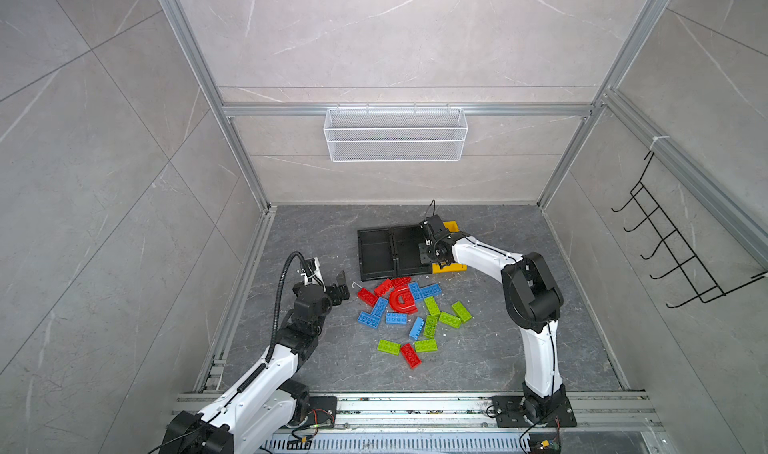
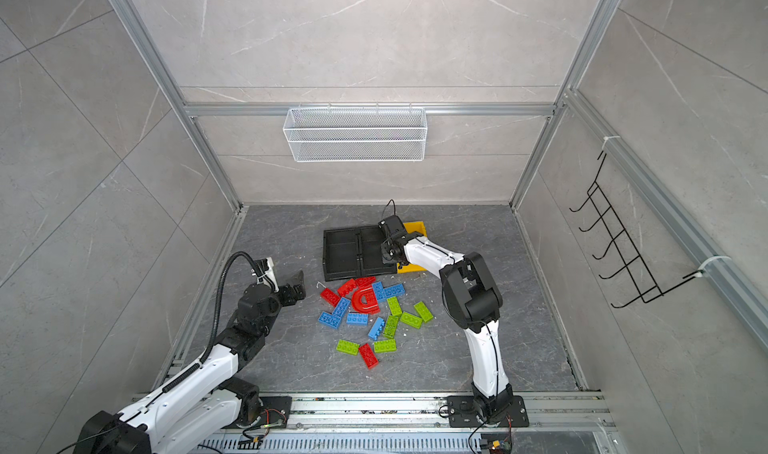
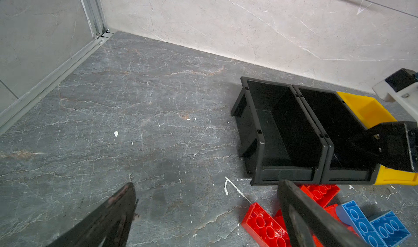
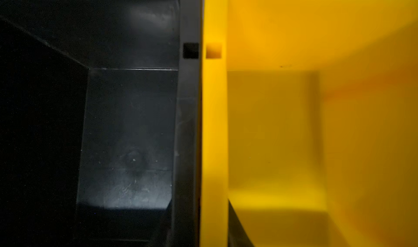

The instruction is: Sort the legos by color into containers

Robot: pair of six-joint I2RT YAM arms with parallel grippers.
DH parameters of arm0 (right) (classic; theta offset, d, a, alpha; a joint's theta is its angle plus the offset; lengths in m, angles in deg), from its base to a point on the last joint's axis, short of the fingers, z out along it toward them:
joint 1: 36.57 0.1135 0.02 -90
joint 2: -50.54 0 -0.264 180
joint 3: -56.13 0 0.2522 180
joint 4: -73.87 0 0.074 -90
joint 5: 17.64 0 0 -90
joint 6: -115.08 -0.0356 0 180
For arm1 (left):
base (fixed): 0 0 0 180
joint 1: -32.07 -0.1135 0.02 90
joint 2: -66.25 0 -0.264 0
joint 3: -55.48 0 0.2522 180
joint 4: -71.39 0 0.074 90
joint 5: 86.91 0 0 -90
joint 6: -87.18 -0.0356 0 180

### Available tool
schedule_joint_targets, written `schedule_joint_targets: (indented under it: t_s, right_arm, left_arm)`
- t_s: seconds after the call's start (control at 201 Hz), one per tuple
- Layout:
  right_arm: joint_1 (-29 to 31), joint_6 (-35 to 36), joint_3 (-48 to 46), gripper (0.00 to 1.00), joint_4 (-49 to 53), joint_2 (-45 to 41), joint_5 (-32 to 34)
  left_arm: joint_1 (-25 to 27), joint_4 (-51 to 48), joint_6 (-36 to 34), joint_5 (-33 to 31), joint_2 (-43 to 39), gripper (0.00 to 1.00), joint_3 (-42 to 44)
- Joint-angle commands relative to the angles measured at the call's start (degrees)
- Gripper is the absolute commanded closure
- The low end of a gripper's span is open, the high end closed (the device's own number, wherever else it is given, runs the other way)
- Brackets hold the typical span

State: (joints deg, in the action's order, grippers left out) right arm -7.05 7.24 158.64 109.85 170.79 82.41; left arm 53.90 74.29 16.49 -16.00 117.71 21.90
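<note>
Red, blue and lime green legos (image 1: pixel 409 314) (image 2: pixel 370 314) lie scattered mid-floor, a red arch (image 1: pixel 402 300) among them. Behind them three containers stand in a row: two black (image 1: pixel 374 252) (image 1: pixel 409 246) and one yellow (image 1: pixel 453 226); what shows of their insides holds nothing. My right gripper (image 1: pixel 438 260) (image 2: pixel 395 260) (image 4: pixel 212 223) points down over the seam between the middle black container (image 4: pixel 135 121) and the yellow one (image 4: pixel 271 121), partly open across their touching walls. My left gripper (image 1: pixel 343 287) (image 3: pixel 208 184) hovers open and empty left of the pile, near a red brick (image 3: pixel 264 227).
A white wire mesh basket (image 1: pixel 395 134) hangs on the back wall. A black wire hook rack (image 1: pixel 673 244) is mounted on the right wall. Aluminium frame rails (image 1: pixel 245 298) border the floor. Bare floor lies left of the containers (image 3: pixel 135 121).
</note>
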Motion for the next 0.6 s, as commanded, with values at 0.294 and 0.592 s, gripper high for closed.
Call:
schedule_joint_targets:
  t_s: [0.294,0.592]
  right_arm:
    - [0.2,0.9,-12.1,0.42,-7.6,-19.8,-2.4]
    - [0.3,0.1,-29.7,0.38,4.9,-38.9,-1.9]
  left_arm:
    - [-0.1,0.9,-0.7,1.9,1.2,0.00,-3.6]
    - [0.0,0.8,-0.4,7.9,7.4,0.00,-6.5]
